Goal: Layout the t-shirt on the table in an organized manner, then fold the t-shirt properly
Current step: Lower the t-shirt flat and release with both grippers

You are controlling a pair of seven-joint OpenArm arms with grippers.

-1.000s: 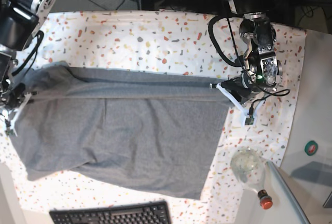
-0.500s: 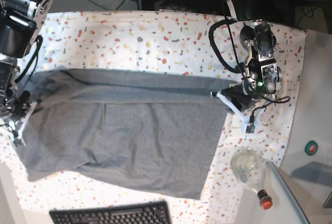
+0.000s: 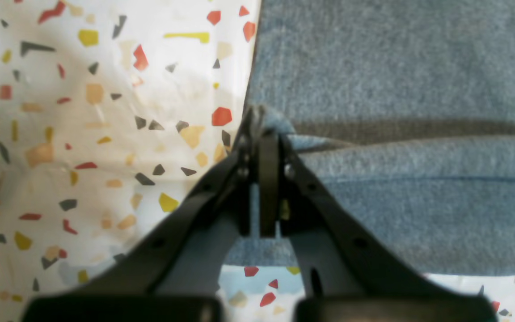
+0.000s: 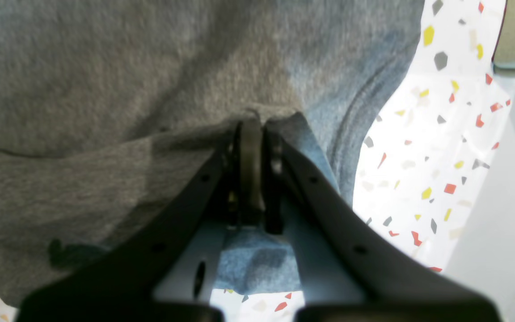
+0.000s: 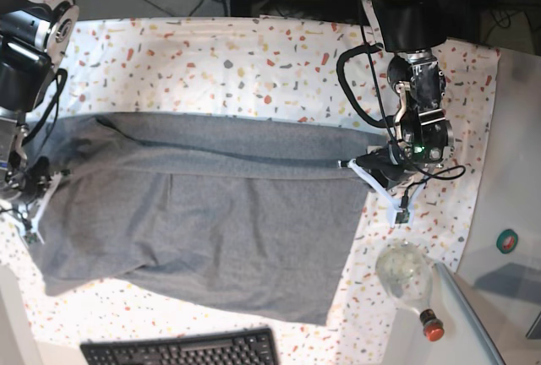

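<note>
T-shirt (image 5: pixel 203 221) spread across table (image 5: pixel 254 52), one lengthwise fold underway; left claw (image 3: pixel 262 134) and right claw (image 4: pixel 251 123) each clenched on a folded-edge end; further folds remain.

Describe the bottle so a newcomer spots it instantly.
Start at the flecked table with the grey t-shirt. Go to its near right corner, past the shirt's edge. The bottle lies there: clear glass, round-bodied, red cap, unlike the black keyboard.

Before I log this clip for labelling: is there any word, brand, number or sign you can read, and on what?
None can be read.
t-shirt: plain grey, no print showing.
keyboard: key legends too small to read.
bottle: no label legible.
table: only coloured flecks, no writing.
</note>
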